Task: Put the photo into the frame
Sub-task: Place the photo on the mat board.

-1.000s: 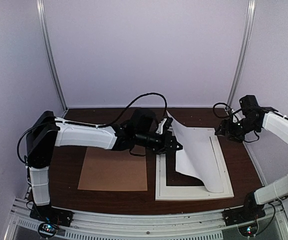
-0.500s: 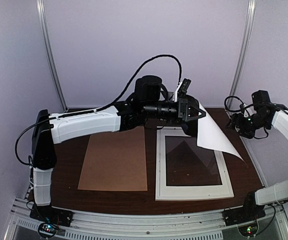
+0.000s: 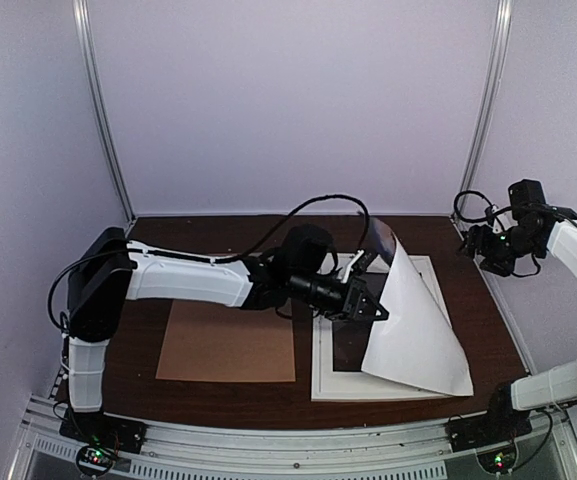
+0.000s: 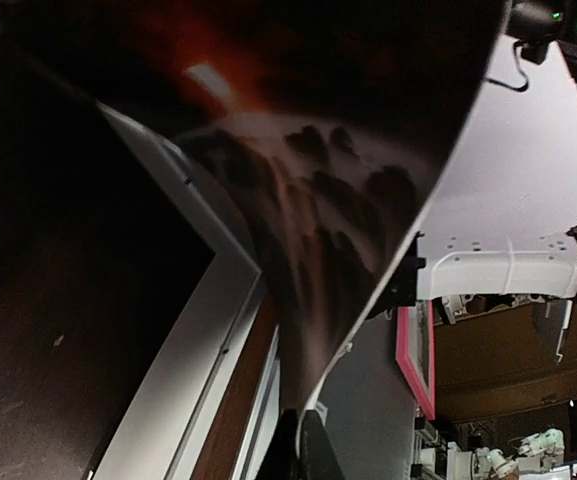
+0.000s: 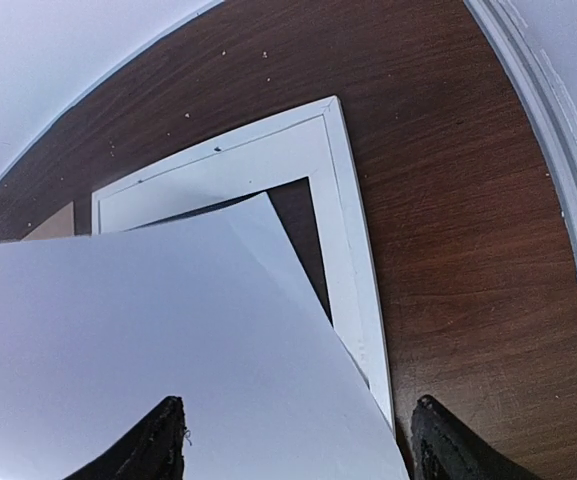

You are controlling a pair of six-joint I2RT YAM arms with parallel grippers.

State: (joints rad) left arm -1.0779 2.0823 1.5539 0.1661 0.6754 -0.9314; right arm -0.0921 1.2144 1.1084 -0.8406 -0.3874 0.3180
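The photo hangs curled with its white back up, draped over the right part of the frame. My left gripper is shut on the photo's left edge, above the frame's dark opening. In the left wrist view the print shows its red sun and rocks, pinched at my left gripper, with the frame's white border beneath. My right gripper hovers open at the back right, clear of the photo. The right wrist view looks down on the photo's white back and the frame; my right gripper holds nothing.
A plain brown backing board lies flat on the dark wooden table, left of the frame. Metal uprights stand at the back corners. A rail runs along the near edge.
The left gripper has come down and forward from its raised spot at the back, carrying the photo, which now drapes over the frame's right side. The right arm has barely moved.
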